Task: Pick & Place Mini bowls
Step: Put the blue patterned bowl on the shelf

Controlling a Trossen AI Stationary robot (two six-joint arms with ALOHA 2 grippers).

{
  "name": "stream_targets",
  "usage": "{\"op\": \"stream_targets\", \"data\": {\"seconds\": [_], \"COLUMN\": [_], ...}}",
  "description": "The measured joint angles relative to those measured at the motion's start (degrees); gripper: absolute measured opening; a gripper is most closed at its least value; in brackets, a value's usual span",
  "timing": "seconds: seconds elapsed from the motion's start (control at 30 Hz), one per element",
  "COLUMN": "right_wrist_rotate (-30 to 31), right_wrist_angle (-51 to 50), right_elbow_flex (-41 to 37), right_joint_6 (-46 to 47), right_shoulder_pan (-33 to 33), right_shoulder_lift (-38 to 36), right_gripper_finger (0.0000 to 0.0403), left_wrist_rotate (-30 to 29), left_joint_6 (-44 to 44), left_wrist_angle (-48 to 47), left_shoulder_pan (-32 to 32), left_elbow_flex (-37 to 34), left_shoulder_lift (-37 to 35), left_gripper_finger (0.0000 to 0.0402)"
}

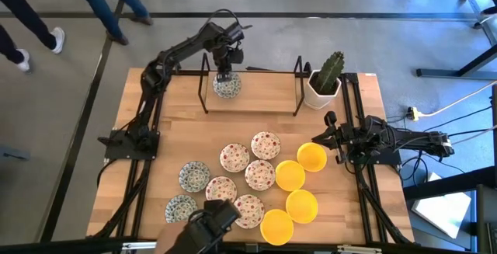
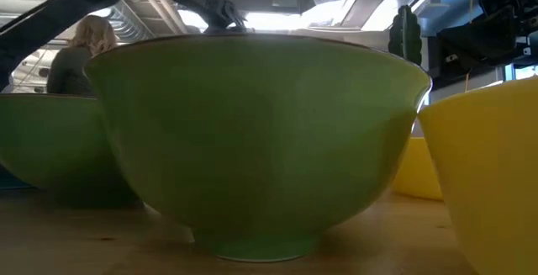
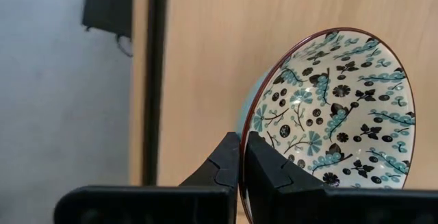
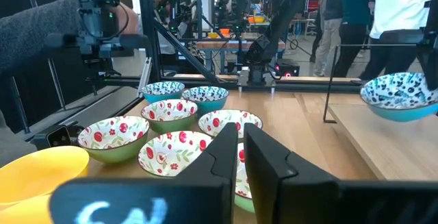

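Note:
My left gripper (image 1: pixel 225 74) is at the table's far side, between the posts of a black frame, shut on a white mini bowl with a green-blue pattern (image 3: pixel 335 107). The right wrist view shows this bowl (image 4: pixel 399 95) just over a raised wooden board; whether it touches the board I cannot tell. Near the table's front edge sit several red-speckled bowls (image 1: pixel 234 158), two more green-blue ones (image 1: pixel 194 176) and several yellow ones (image 1: pixel 290 175), all resting on their bases. My right gripper (image 1: pixel 330 133) waits shut at the table's right side, touching nothing. My left gripper (image 3: pixel 243 142) pinches the green-blue bowl by its rim (image 3: pixel 248 125), one finger (image 3: pixel 226 162) outside the wall and the other inside on the patterned face. The fingers come from above, pointing down. The bowl hangs below them with its opening facing up.
A white pot with a green cactus (image 1: pixel 326 83) stands at the far right, beside the black frame's right post (image 1: pixel 297 83). In the low view a green bowl wall (image 2: pixel 252 140) fills the picture. People's legs show on the floor beyond the far edge.

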Motion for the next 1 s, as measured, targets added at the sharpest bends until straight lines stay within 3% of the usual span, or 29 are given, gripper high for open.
{"op": "stream_targets", "data": {"seconds": [0.43, 0.8, 1.0], "right_wrist_rotate": [0.0, 0.0, 0.0], "right_wrist_angle": [0.0, 0.0, 0.0], "right_elbow_flex": [0.0, 0.0, 0.0], "right_joint_6": [0.1, 0.1, 0.1], "right_shoulder_pan": [0.0, 0.0, 0.0], "right_shoulder_lift": [0.0, 0.0, 0.0], "right_gripper_finger": [0.0029, 0.0029, 0.0029], "left_wrist_rotate": [3.1, 4.6, 3.2], "left_joint_6": [0.1, 0.0, -0.3], "left_wrist_angle": [1.1, 3.5, 4.7], "left_shoulder_pan": [0.3, 1.4, 1.6], "left_elbow_flex": [0.0, -4.5, -4.8], "left_shoulder_lift": [0.6, 0.4, 0.6], "left_gripper_finger": [0.0004, 0.0006, 0.0024]}}
